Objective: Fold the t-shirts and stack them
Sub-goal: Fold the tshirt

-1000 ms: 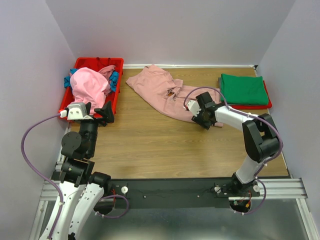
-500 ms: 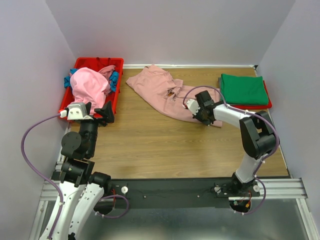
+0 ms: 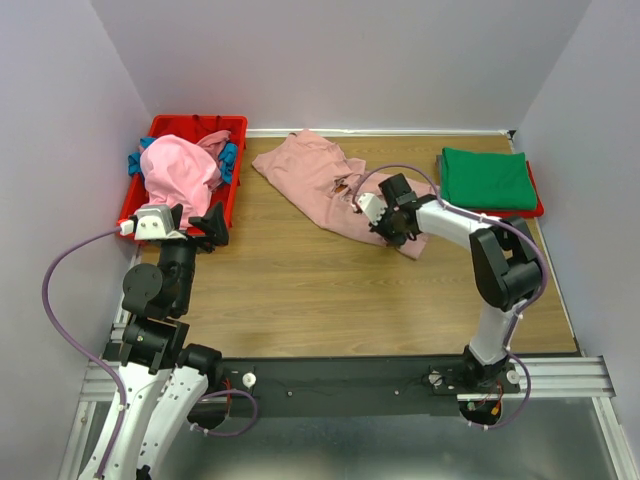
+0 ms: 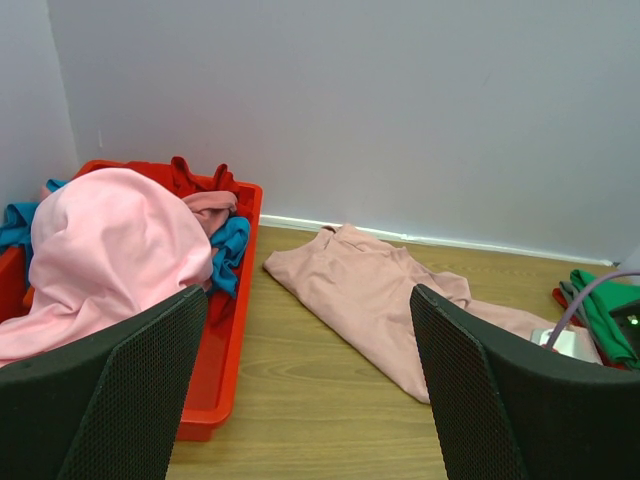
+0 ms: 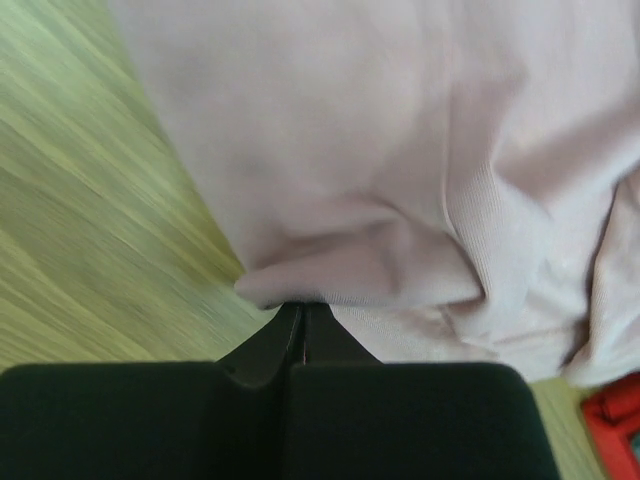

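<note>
The dusty-pink t-shirt [image 3: 315, 175] lies crumpled on the wooden table, back centre. My right gripper [image 3: 392, 228] sits at its near right edge, shut on a fold of the cloth [image 5: 350, 270] that bulges just past the closed tips [image 5: 303, 312]. A folded green t-shirt [image 3: 488, 178] lies in a red bin [image 3: 500, 212] at the back right. A brighter pink t-shirt [image 3: 178, 170] and a blue one [image 3: 229, 160] are heaped in the left red bin [image 3: 228, 125]. My left gripper [image 4: 310, 330] hangs open and empty at the left, beside the bin.
The left red bin's near wall [image 4: 225, 360] stands below my left gripper. White walls close in the table on the left, the back and the right. Bare wood [image 3: 300, 280] lies between the pink shirt and the arm bases.
The right gripper has gone from open to shut on the pink shirt's edge and has moved left, pulling that corner with it. The left arm has not moved.
</note>
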`<state>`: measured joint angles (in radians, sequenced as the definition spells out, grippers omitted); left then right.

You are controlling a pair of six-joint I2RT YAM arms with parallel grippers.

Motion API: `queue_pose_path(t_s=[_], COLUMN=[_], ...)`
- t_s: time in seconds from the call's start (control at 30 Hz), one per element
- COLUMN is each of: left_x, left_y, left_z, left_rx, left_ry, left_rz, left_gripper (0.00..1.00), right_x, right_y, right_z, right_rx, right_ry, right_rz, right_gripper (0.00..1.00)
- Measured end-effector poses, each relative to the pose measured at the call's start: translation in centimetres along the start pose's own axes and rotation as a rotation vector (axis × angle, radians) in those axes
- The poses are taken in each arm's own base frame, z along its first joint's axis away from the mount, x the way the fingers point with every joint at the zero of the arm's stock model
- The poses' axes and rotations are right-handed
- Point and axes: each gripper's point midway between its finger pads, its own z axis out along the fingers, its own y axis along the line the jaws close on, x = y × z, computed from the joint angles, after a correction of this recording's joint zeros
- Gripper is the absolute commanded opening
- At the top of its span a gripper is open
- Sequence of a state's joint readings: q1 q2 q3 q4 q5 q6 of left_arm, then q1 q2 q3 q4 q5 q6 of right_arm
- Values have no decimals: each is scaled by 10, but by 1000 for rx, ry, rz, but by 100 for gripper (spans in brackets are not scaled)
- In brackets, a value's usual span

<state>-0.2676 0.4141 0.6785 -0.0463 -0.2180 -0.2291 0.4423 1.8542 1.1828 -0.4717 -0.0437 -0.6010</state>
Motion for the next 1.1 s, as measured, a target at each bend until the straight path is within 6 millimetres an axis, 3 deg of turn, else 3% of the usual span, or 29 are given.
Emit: queue_pose_path(t_s=[0.3,0.53,0.7,0.87,1.03,1.1], left_x=[0,0,0,0,-1,-1], left_y=[0,0,0,0,0,0], left_z=[0,0,0,0,0,-1], left_rx=[0,0,0,0,0,1], left_ry=[0,0,0,0,-2,-3], left_rz=[0,0,0,0,0,-1], left_gripper=[90,90,90,90,90,90], right_x=[-42,-50,-25,10,36,42], right_y=[37,63,101,157,181,185], right_z=[9,6,-12,-38,-61,-68], right_rx=[-79,-131,-235,-391,-491,-515], right_ry=[-32,-41,1,69,109,115], right_rz=[-79,-123,-173,-284,-326,-332], right_gripper=[2,2,2,2,5,15])
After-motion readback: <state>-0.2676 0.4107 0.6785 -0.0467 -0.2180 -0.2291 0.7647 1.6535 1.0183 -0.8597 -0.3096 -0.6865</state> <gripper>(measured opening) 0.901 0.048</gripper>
